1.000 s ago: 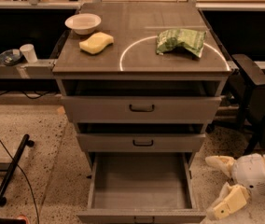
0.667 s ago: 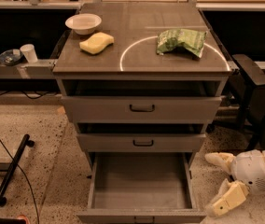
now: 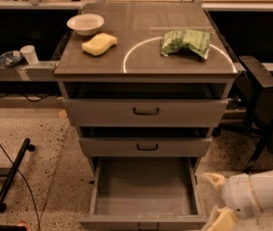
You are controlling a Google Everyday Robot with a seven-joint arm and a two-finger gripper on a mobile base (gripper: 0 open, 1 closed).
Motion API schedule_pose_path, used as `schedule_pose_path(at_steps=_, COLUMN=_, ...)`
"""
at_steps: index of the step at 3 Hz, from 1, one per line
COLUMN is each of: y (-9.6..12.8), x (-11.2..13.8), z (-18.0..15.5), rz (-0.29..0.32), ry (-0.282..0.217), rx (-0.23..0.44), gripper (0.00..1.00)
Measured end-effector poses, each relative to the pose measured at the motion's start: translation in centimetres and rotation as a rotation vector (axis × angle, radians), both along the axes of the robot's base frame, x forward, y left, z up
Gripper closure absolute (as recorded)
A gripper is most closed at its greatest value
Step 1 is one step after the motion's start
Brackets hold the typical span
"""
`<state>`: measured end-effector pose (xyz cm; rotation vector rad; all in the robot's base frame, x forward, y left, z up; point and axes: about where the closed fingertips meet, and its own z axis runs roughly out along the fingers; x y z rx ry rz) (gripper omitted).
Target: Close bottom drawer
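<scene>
Bottom drawer (image 3: 145,189) is seen pulled well out at the lower centre of the frame, with the closing push not yet begun.

Its deep grey tray is exposed below the middle drawer (image 3: 146,147) of the grey cabinet (image 3: 146,69), and its front is cut by the bottom edge of the frame. The gripper (image 3: 212,200) is held at the lower right, just beside the drawer's right wall. Its two pale fingers (image 3: 213,179) are spread apart with nothing between them; whether one touches the drawer cannot be settled from this angle. The step in hand is judged to be the approach. For the next move, the gripper would need to be brought round to the drawer's front and pressed squarely toward the cabinet, so that the tray slides in without skewing.
</scene>
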<state>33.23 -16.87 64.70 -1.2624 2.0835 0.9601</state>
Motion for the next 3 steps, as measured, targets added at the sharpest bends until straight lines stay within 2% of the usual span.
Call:
schedule_pose_path(at_steps=1, y=3.1, x=-2.1, z=-5.7, rz=0.092, ry=-0.090, rx=-0.049, gripper=0.00)
schedule_pose_path(at_steps=2, y=3.2, x=-0.1, z=-7.8, rz=0.044, ry=-0.239, rx=-0.079, gripper=0.00)
schedule_pose_path(at_steps=3, y=2.8, x=0.6, z=-7.9, rz=0.025, ry=-0.268, rx=-0.098, gripper=0.00)
